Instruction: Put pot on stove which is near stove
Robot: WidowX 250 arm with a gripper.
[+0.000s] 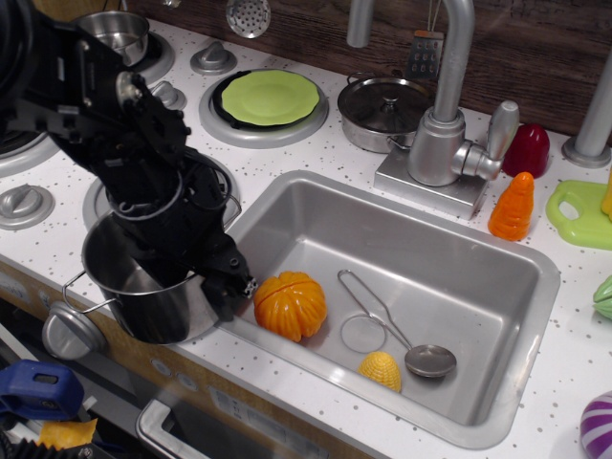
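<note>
At seven o'clock, the pot sits at the surface's edge. The end effector clamps its rim; a tilted lift could slip it short of the stove.

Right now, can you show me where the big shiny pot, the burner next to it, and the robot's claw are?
pot (153, 311), camera view, on its shiny front wall.
burner (98, 201), camera view, on the bare left rim of the ring.
gripper (229, 282), camera view, at the black fingers over the pot's right rim.

Black end effector, jaw state unclear
</note>
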